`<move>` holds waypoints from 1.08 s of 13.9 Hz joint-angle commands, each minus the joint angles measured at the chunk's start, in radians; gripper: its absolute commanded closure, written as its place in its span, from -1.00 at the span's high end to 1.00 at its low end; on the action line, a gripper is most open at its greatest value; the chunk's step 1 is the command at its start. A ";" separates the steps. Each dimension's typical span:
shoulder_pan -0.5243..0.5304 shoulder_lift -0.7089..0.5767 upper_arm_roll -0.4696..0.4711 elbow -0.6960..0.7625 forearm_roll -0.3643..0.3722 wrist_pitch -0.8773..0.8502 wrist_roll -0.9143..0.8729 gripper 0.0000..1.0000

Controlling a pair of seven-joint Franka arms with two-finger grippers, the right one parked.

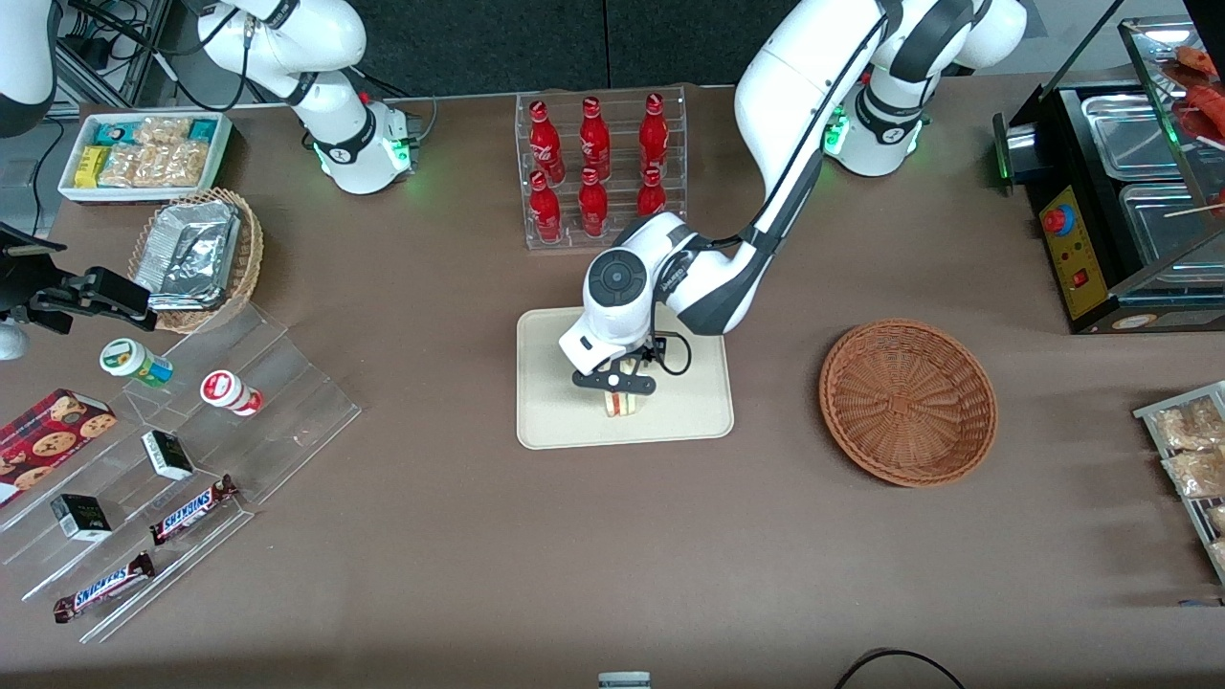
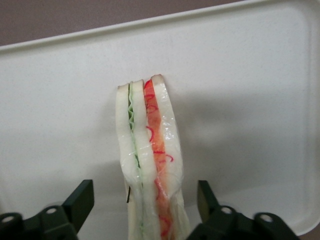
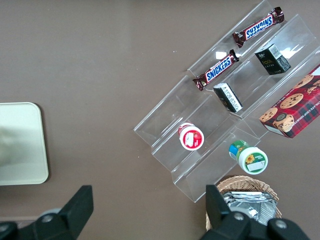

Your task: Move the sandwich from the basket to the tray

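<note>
The sandwich (image 1: pixel 623 404) stands on its edge on the cream tray (image 1: pixel 689 407), near the tray's middle. In the left wrist view the sandwich (image 2: pixel 150 150) shows white bread with a green stripe and a pink-orange stripe, wrapped in clear film. My left gripper (image 1: pixel 615 383) hangs just over it, open. Its two black fingers (image 2: pixel 82 200) stand on either side of the sandwich with a gap to each, at the gripper (image 2: pixel 144 194). The tray (image 2: pixel 240 100) lies flat beneath. The reddish-brown basket (image 1: pixel 907 402) sits beside the tray toward the working arm's end, with nothing in it.
A rack of red bottles (image 1: pixel 598 167) stands farther from the front camera than the tray. Toward the parked arm's end are a clear stepped shelf (image 1: pixel 239 411) with snacks, a tan basket of foil containers (image 1: pixel 196 256) and a white snack bin (image 1: pixel 144 153). A food warmer (image 1: pixel 1120 191) stands at the working arm's end.
</note>
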 commanded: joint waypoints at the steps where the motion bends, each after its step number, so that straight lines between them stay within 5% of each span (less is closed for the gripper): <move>1: -0.009 -0.028 0.009 0.019 0.009 -0.023 -0.001 1.00; 7: 0.025 -0.094 0.020 0.091 0.013 -0.171 0.080 1.00; 15: 0.247 -0.274 0.018 -0.007 -0.002 -0.297 0.229 1.00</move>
